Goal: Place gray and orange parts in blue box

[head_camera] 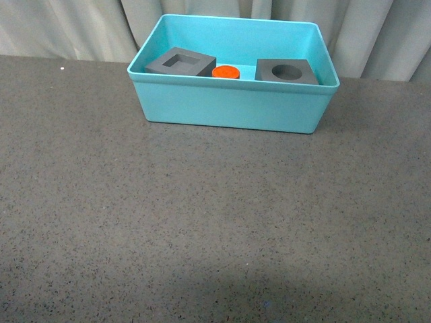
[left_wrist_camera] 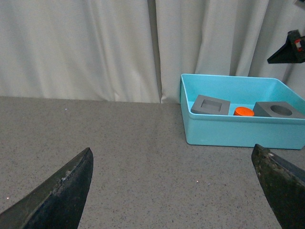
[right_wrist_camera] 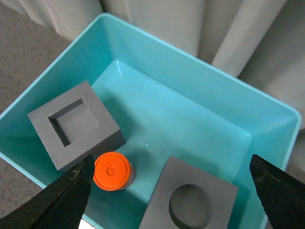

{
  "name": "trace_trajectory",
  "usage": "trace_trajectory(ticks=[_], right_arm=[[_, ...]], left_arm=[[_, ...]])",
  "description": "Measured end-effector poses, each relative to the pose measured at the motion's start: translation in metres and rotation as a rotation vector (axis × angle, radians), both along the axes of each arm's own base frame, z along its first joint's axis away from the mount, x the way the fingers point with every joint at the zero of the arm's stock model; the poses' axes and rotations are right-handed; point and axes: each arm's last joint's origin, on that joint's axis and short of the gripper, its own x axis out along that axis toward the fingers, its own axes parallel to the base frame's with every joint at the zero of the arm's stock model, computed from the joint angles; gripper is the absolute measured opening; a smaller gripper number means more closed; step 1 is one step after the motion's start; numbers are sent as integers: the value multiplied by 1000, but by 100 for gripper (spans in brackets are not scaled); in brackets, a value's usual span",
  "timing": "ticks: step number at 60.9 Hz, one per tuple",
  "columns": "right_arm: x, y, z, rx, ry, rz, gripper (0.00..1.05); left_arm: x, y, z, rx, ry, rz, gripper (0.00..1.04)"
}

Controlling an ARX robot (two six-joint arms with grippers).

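Observation:
The blue box (head_camera: 229, 108) stands at the back of the table. Inside it lie the gray cube with a square recess (head_camera: 180, 62), the orange cylinder (head_camera: 225, 72) and the gray cube with a round recess (head_camera: 287, 70). All show in the left wrist view too: box (left_wrist_camera: 238, 133), square-recess cube (left_wrist_camera: 210, 105), cylinder (left_wrist_camera: 243, 111), round-recess cube (left_wrist_camera: 279, 110). My right gripper (right_wrist_camera: 171, 176) is open and empty above the box (right_wrist_camera: 190, 86), over the round-recess cube (right_wrist_camera: 190, 202), with the cylinder (right_wrist_camera: 112, 171) and square-recess cube (right_wrist_camera: 71, 124) beside it. My left gripper (left_wrist_camera: 174, 164) is open and empty over bare table, away from the box.
The dark speckled table (head_camera: 202, 222) spreads out in front of the box. White curtains (head_camera: 67, 27) hang right behind the table's back edge. Part of the right arm (left_wrist_camera: 288, 47) shows above the box in the left wrist view.

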Motion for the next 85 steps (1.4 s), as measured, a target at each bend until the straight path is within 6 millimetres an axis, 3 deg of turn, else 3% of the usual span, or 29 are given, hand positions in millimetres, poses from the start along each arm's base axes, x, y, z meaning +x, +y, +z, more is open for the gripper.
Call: trace_trajectory(ticks=[23,27,32,43,50,74,85], right_arm=[[-86,-55,29,20,-291,-299,93],[-108,-70,28,96,-479,-420,80],[-135,-86,22,160,-589,-449,66],[-195,-116,-19,166,-580,-457,23],[-221,-126,-30,168,-581,-454,0],[-286,-150,-57,173,-576,-440,0],[-303,-155,-63,166,-576,-462,0]], left_arm=[[0,0,0,0,0,0,98],[0,0,0,0,0,0,98],[0,0,0,0,0,0,98],[0,0,0,0,0,0,98],[0,0,0,0,0,0,98],[0,0,0,0,0,0,98],[0,0,0,0,0,0,98]])
